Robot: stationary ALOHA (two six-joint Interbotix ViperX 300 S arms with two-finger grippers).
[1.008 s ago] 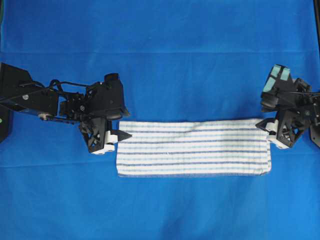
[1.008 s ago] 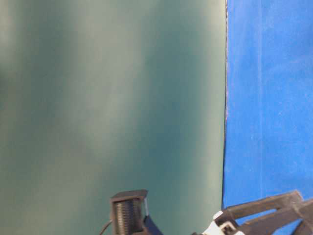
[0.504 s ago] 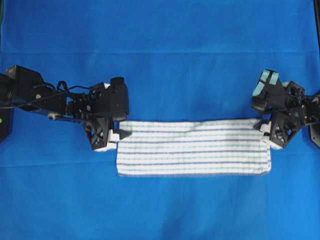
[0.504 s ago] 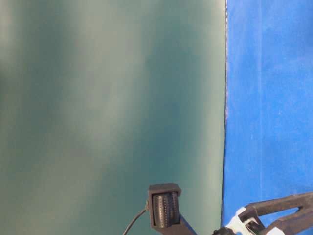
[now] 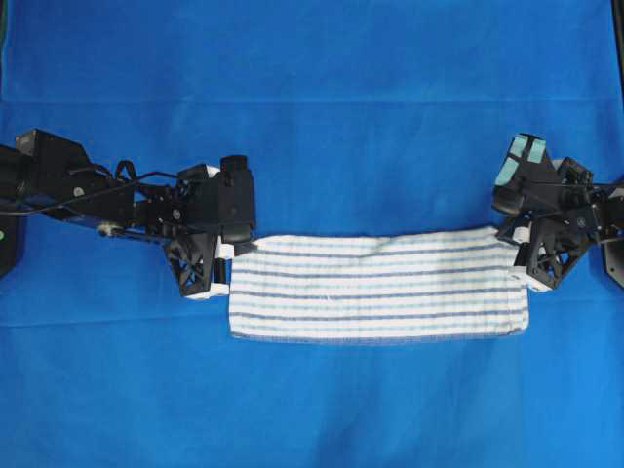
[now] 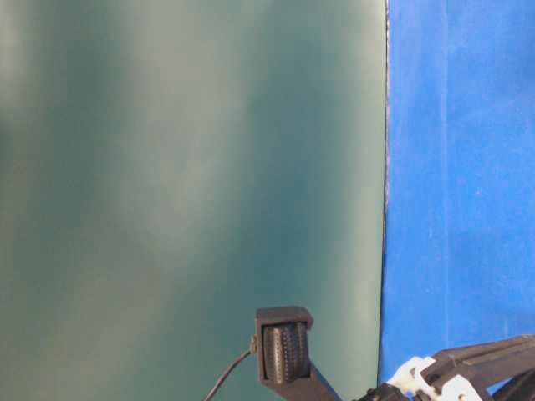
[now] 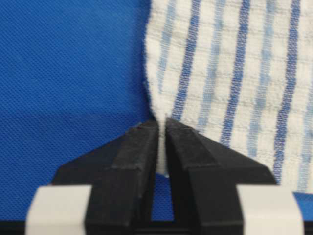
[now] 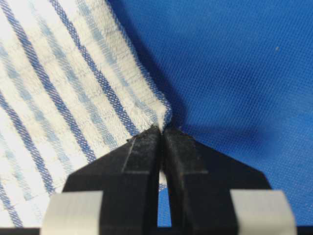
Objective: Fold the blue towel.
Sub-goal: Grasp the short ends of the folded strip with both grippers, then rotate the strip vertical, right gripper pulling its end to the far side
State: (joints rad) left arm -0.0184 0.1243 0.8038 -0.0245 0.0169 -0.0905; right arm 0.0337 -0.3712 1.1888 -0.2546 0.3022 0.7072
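Blue cloth covers the whole tabletop [image 5: 312, 78], and at its middle the towel [image 5: 378, 289] lies flat as a long narrow strip, already doubled by the look of it, its long axis running from 9 o'clock to 3 o'clock in the overhead view.

At the strip's 9 o'clock end the left pincer [image 5: 226, 255] sits on the far corner. The left wrist view shows its jaws drawn together with a thin fold of striped cloth nipped between the tips, so it has hold of the towel's edge [image 7: 161, 117]. At the 3 o'clock end the right pincer [image 5: 515, 244] is on the opposite far corner, and the right wrist view shows the same: jaws closed, the hemmed corner [image 8: 164, 115] gathered between them. From each pincer the body of the towel lies inward, toward the other arm, and toward 6 o'clock.

Both far corners are held, one per arm, each arm nearest its own end. The near long edge at 6 o'clock lies free on the tabletop. My judgement is that the next fold turns on that axis: with the grips at the two ends of the 12 o'clock edge, carrying them together toward 6 o'clock would halve the width, while bringing one end across to the other would halve the length.

The table-level view shows only a green wall [image 6: 184, 167], part of the blue cloth and part of an arm.
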